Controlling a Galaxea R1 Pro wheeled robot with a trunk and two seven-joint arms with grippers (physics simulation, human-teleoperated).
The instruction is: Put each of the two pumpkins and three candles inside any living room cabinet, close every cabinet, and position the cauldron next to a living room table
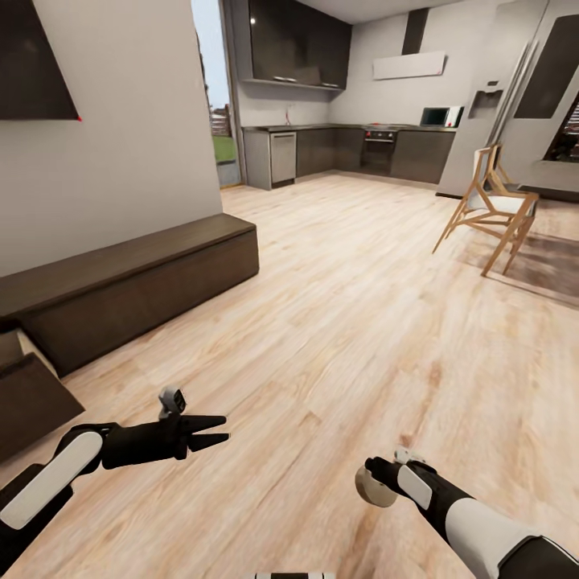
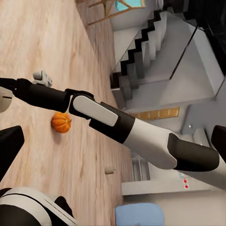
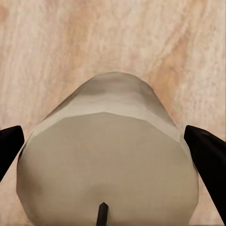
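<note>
The right gripper [image 1: 376, 487] is carrying a pale candle [image 1: 375, 489] low over the wood floor [image 1: 346, 322], its fingers [image 3: 207, 150] closing on either side of the wax; in the right wrist view the candle's [image 3: 107, 155] flat wick end is facing the camera, so its long axis is running straight out along the fingers. The left gripper [image 1: 211, 430] is reaching forward with its fingers wide open and nothing between them. The cabinet [image 1: 129, 281] is lying ahead and to the robot's left against the wall, nearer the left arm, with what looks like an opened drawer [image 1: 32, 394] at its near end; the loaded right arm is likely facing a swing leftward across the floor to reach it. In the left wrist view one pumpkin [image 2: 61, 122] is sitting on the floor just behind the right arm [image 2: 122, 127], with another small candle [image 2: 109, 170] standing well apart from it, both waiting to be collected.
</note>
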